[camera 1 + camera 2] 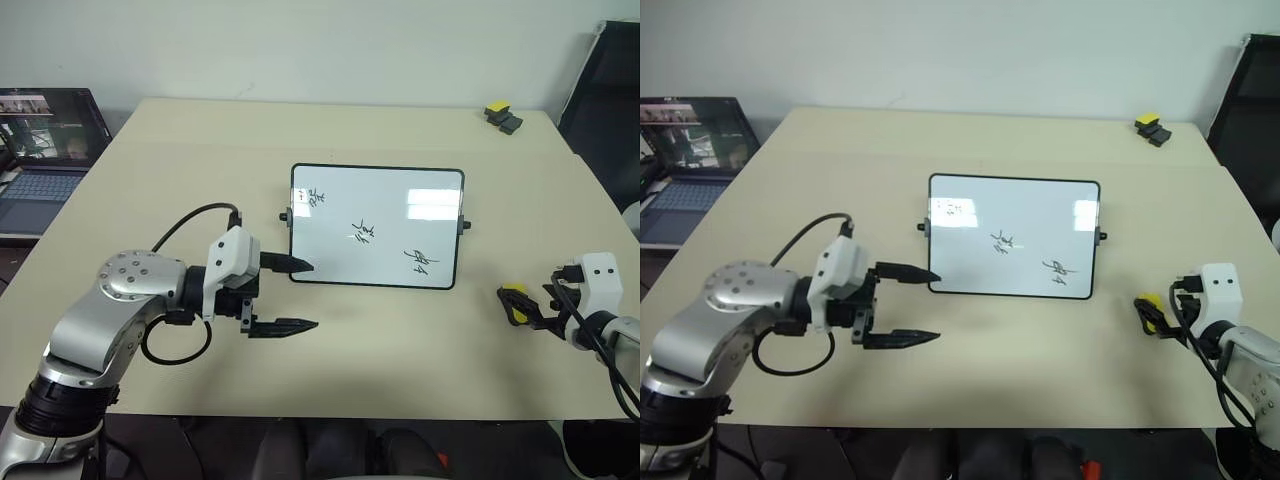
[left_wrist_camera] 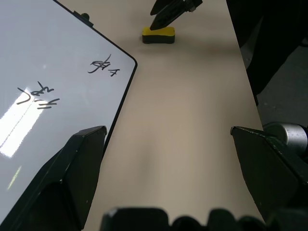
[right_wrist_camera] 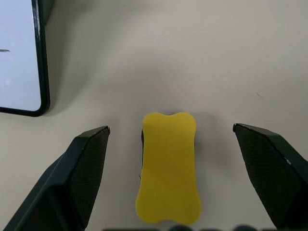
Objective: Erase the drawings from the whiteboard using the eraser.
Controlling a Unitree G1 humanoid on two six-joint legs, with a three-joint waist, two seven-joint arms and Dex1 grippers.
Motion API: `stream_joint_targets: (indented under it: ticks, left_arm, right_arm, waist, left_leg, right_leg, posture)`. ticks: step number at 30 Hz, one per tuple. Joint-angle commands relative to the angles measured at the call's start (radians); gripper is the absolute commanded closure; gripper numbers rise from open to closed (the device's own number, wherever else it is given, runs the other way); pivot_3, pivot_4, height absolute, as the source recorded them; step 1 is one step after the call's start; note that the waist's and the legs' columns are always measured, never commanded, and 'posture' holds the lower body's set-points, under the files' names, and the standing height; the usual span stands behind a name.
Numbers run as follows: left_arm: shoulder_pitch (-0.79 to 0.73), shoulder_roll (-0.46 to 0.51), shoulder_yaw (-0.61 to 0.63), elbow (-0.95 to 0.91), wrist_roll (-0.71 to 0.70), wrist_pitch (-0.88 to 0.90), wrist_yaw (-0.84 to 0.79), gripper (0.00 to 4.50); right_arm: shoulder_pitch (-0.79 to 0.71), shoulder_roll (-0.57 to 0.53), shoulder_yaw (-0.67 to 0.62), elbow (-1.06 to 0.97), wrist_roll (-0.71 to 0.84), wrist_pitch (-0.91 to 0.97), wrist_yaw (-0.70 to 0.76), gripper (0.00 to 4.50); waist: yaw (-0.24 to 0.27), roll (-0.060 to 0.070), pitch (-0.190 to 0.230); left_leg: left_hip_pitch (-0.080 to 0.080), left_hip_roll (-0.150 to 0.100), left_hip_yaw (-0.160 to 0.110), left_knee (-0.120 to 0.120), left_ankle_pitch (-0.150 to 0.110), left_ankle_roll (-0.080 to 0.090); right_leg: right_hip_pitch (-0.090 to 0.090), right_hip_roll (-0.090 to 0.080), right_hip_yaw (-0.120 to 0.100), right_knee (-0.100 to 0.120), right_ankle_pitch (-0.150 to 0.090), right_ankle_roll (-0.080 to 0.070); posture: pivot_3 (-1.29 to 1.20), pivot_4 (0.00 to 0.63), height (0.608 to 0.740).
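Eraser (image 3: 169, 166), yellow and bone-shaped, lies flat on the beige worktop (image 1: 400, 350) at the right edge of the head view, well apart from the whiteboard (image 1: 377, 226). In the right wrist view its long axis runs along the gripper's pointing line, between the two fingers and touching neither. Right gripper (image 1: 527, 306) spread wide, straddling the eraser, empty. Whiteboard stands at centre frame, long side running left to right, three black drawings (image 1: 367, 234) in a diagonal from upper left to lower right. Left gripper (image 1: 302, 296) spread, empty, its upper finger tip at the board's lower left corner. Laptop (image 1: 45, 150) upper left; small dark blocks (image 1: 503, 117) upper right.
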Motion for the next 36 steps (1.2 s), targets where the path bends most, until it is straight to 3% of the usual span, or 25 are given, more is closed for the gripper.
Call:
stream_joint_targets:
  ticks: [1,36]
  left_arm:
    - [-0.002,0.007,0.010,-0.037,-0.005,-0.007,0.005,0.00]
    - [0.011,0.010,0.018,-0.049,0.000,-0.010,0.028,0.00]
  right_arm:
    - [-0.004,0.004,0.023,0.010,-0.019,-0.021,0.009,0.02]
    - [-0.072,0.013,0.083,0.169,-0.105,-0.137,0.073,0.02]
  waist:
    - [0.000,0.000,0.000]
    - [0.000,0.001,0.000]
  left_leg:
    - [0.000,0.000,0.000,0.000,0.000,0.000]
    - [0.000,0.000,0.000,0.000,0.000,0.000]
  right_leg:
    - [0.000,0.000,0.000,0.000,0.000,0.000]
    - [0.000,0.000,0.000,0.000,0.000,0.000]
  posture:
    - [0.00,0.150,0.740]
    - [0.00,0.150,0.740]
